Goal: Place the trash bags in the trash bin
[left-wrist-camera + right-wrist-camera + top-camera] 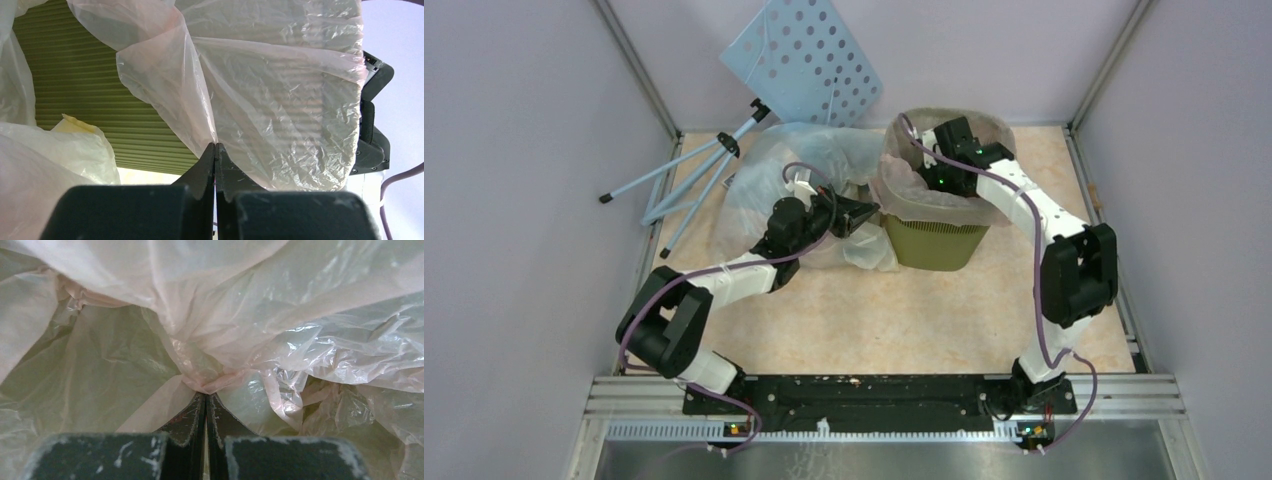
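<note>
On the desk [874,320] we saw the clear trash bags [754,190] heaped at 9 o'clock of the trash bin [934,245]. The pink trash bag [894,185] hung over its rim. The left gripper [215,146] was clamped on this bag's fold outside the bin; the right gripper [206,394] pinched it inside.

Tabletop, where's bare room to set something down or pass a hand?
Bare: the tabletop patch in front of the trash bin, between the arms; also the back-right corner behind the right arm. Crowded: back left, where the clear bags, stand legs and left end effector crowd the bin, pink bag draped over its rim.
</note>
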### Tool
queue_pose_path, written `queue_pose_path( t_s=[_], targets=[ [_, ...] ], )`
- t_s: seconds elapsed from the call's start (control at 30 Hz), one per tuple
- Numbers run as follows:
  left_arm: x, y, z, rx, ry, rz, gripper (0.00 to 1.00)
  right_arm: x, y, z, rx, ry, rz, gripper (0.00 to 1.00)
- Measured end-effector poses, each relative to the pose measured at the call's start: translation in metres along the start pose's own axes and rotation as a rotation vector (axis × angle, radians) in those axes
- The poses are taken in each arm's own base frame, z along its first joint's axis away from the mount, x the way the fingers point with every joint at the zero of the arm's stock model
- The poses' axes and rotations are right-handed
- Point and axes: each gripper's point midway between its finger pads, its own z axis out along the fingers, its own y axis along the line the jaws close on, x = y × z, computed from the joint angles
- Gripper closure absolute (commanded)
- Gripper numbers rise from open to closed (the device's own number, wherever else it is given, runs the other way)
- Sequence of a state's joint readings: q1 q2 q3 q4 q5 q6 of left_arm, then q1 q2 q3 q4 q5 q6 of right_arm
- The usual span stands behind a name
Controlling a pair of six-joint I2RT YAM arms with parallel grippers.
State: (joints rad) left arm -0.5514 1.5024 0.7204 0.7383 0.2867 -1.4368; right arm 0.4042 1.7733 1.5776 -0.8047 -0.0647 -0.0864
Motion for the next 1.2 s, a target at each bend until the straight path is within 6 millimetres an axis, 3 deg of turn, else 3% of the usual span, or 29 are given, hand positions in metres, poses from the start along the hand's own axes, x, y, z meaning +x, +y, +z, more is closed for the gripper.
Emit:
queue_pose_path(
  t_s=[0.27, 0.57, 0.77, 1.2],
  targets=[
    [0.005, 0.019, -0.003, -0.029, 0.015, 0.020, 1.00, 0.007, -0.003, 0.011, 0.019, 0.034, 0.013, 1.00],
    [0.015, 0.060, 0.003, -0.096, 0.072, 0.038, 1.00, 0.039, -0.002, 0.053, 0.005, 0.157, 0.041, 1.00],
    [0.014, 0.060, 0.002, -0.092, 0.068, 0.084, 0.98, 0.059, 0.001, 0.067, -0.003, 0.214, 0.059, 1.00],
    [0.010, 0.051, -0.003, -0.087, 0.048, 0.164, 0.96, 0.062, 0.006, 0.088, -0.044, 0.212, 0.092, 1.00]
  ],
)
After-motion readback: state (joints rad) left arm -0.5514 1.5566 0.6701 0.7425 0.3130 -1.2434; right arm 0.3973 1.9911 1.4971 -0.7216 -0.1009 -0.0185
